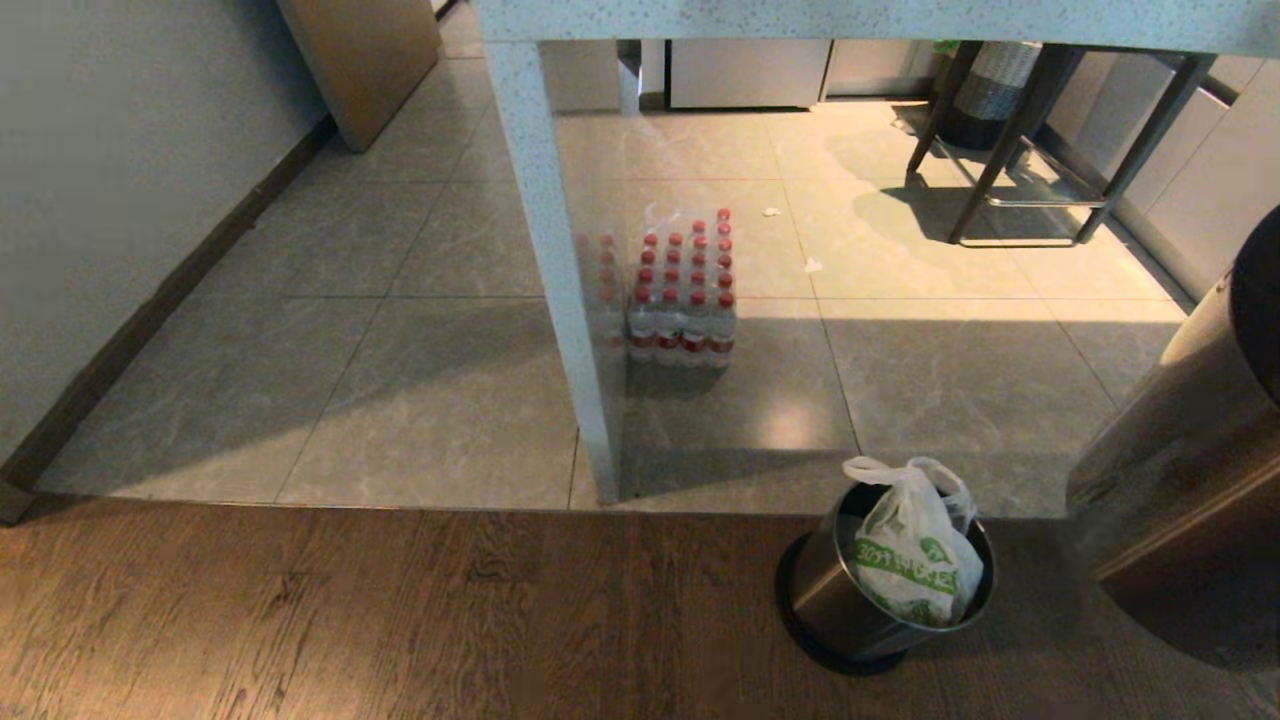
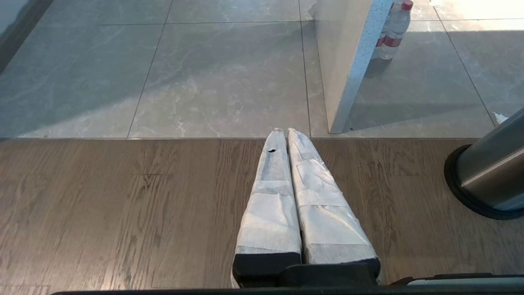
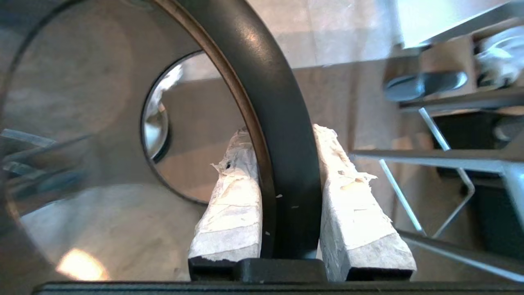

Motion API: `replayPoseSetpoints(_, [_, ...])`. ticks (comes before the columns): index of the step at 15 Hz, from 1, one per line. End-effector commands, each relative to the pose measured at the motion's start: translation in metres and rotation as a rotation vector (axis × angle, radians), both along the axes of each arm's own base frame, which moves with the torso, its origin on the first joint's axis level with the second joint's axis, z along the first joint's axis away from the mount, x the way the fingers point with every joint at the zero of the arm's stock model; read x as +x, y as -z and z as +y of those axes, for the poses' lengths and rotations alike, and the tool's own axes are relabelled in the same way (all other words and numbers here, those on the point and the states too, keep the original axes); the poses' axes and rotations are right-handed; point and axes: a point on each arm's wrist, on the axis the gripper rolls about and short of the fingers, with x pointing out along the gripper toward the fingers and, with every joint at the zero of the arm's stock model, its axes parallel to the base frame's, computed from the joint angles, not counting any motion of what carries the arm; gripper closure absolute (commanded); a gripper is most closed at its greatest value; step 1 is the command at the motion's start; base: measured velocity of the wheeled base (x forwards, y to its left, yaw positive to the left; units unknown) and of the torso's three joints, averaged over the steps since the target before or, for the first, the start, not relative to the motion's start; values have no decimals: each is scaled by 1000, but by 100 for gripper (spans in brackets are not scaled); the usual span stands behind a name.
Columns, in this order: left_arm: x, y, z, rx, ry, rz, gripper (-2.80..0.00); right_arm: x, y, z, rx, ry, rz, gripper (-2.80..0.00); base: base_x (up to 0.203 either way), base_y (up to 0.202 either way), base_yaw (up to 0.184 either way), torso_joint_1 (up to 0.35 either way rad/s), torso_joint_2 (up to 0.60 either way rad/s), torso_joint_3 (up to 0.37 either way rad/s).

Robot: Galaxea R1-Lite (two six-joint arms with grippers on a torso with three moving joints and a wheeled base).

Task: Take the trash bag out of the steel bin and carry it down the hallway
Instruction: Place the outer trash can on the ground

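The steel bin (image 1: 845, 600) stands on the dark wood floor at the lower right, tilted a little, with its black base showing. The whitish trash bag (image 1: 915, 555) with green lettering sits in it, loop handles sticking up. My right gripper (image 3: 282, 135) is shut on the bin's detached black top ring (image 3: 282, 164), one finger inside its steel sleeve and one outside. That ring and sleeve (image 1: 1190, 450) hang large at the right edge of the head view and hide the gripper there. My left gripper (image 2: 285, 131) is shut and empty over the wood floor, with the bin (image 2: 491, 172) off to one side.
The hallway's grey tiles (image 1: 450, 380) begin just beyond the wood floor. A white speckled table leg (image 1: 560, 260) stands at that edge, with a pack of red-capped water bottles (image 1: 685, 290) behind it. Dark stool legs (image 1: 1020, 150) and a striped basket (image 1: 990, 90) are far right.
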Motion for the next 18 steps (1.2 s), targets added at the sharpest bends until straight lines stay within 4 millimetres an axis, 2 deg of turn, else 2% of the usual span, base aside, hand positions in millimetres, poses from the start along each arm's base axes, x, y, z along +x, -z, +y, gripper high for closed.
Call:
replayPoseSetpoints(1, [0, 0, 0, 0, 0, 0, 0, 3, 8, -6, 18, 72, 22, 0, 0, 0, 0, 0, 0, 0])
replayPoseSetpoints(3, [0, 0, 0, 0, 0, 0, 0, 25, 26, -28, 71, 186, 19, 0, 0, 0, 0, 0, 0, 0])
replayPoseSetpoints(8, [0, 0, 0, 0, 0, 0, 0, 105, 81, -118, 122, 351, 31, 0, 0, 0, 0, 0, 0, 0])
replayPoseSetpoints(10, [0, 0, 0, 0, 0, 0, 0, 135, 114, -165, 144, 411, 59, 0, 0, 0, 0, 0, 0, 0])
replayPoseSetpoints(13, [0, 0, 0, 0, 0, 0, 0, 165, 169, -227, 167, 482, 86, 0, 0, 0, 0, 0, 0, 0])
replayPoseSetpoints(16, [0, 0, 0, 0, 0, 0, 0, 193, 232, -273, 149, 504, 63, 0, 0, 0, 0, 0, 0, 0])
replayPoseSetpoints(18, [0, 0, 0, 0, 0, 0, 0, 208, 273, -294, 147, 508, 70, 0, 0, 0, 0, 0, 0, 0])
